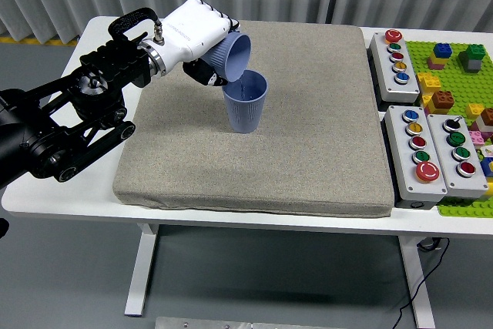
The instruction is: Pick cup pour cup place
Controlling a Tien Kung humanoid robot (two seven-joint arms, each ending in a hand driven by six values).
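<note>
A blue cup [230, 58] is tipped on its side, mouth facing right and down, its rim just over the far-left edge of a second blue cup [246, 103] standing upright on the grey mat [308, 136]. The left hand [192, 36], in a white shell, has its fingers wrapped around the tipped cup. The mat lies on the white table [69, 198]. Button boxes [428, 148] and a green brick baseplate [462, 59] sit at the right.

A blue-grey cup [246, 102] stands upright (mouth open) on the grey mat. A second matching cup [230, 57] is tipped steeply above it, its rim over the first's mouth.
</note>
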